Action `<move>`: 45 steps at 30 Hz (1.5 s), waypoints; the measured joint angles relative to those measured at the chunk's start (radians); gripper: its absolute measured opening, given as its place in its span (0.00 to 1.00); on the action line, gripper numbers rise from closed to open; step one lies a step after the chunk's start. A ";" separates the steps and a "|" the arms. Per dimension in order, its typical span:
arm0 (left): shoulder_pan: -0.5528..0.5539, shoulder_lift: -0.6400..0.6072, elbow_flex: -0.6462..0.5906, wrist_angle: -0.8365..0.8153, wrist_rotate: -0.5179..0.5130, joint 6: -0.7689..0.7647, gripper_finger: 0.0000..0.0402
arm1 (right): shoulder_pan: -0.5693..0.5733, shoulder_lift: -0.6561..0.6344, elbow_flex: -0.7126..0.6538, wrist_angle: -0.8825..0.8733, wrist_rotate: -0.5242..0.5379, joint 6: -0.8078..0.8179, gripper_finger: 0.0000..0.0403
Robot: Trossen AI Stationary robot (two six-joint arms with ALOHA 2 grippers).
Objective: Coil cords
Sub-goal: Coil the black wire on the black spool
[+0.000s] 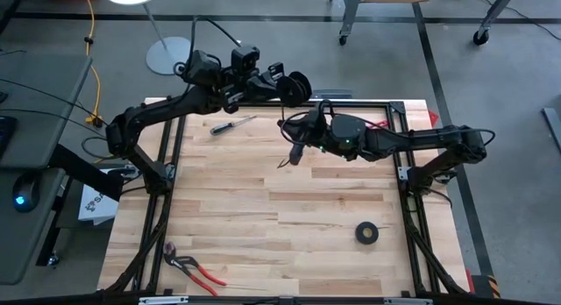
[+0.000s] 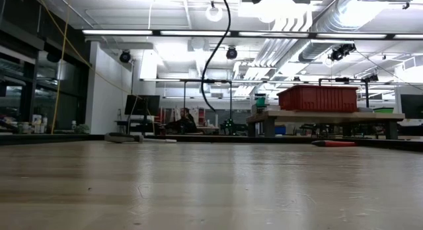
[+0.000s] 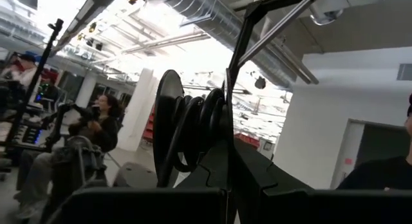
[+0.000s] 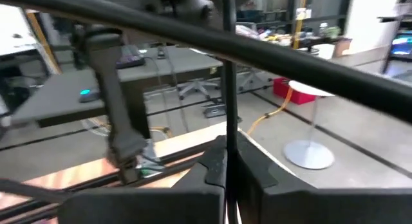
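Right now the right gripper (image 1: 296,153) hangs above the table (image 1: 263,217) just past the screwdriver (image 1: 232,124), fingers (image 4: 248,179) pinched tight on a thin black cable (image 4: 230,82). Left gripper (image 1: 298,86), near the table's far edge beyond the screwdriver, is clamped on the rim of the cable's spool. Judgement: keep tension even, feed w/ right, lay each turn beside the last, no overlaps or kinks.

Grey concrete floor (image 1: 263,24) is stretching around the wooden tabletop (image 1: 263,226) — dark tape lines crossing it. A small white round table (image 1: 166,55) is standing there. Overhead, ducts (image 2: 291,32) and strip lights (image 2: 119,33) are running beneath the ceiling; a red bin (image 2: 320,98) is sitting on a far bench (image 2: 324,117).
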 joint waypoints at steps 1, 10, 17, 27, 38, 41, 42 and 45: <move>0.010 -0.006 0.000 -0.005 0.003 0.000 0.00 | 0.002 -0.002 0.000 0.000 -0.013 0.006 0.01; 0.112 -0.049 0.000 -0.047 0.047 -0.016 0.00 | 0.039 -0.064 0.000 -0.012 -0.036 0.041 0.00; 0.159 -0.099 0.000 -0.343 0.067 0.122 0.00 | 0.073 -0.117 0.000 -0.023 -0.040 0.065 0.00; 0.218 -0.189 0.000 -0.753 0.138 0.196 0.00 | 0.095 -0.149 0.000 -0.081 -0.083 0.113 0.00; 0.151 -0.221 0.001 -1.215 0.161 0.234 0.00 | 0.097 -0.186 0.000 -0.153 -0.136 0.133 0.00; 0.109 -0.210 0.001 -1.274 0.163 0.220 0.00 | 0.097 -0.186 0.000 -0.166 -0.139 0.129 0.00; 0.096 -0.204 0.001 -1.289 0.165 0.216 0.00 | 0.095 -0.186 0.000 -0.165 -0.143 0.130 0.00; 0.045 -0.182 0.001 -1.293 0.162 0.211 0.00 | 0.095 -0.186 0.000 -0.157 -0.161 0.133 0.00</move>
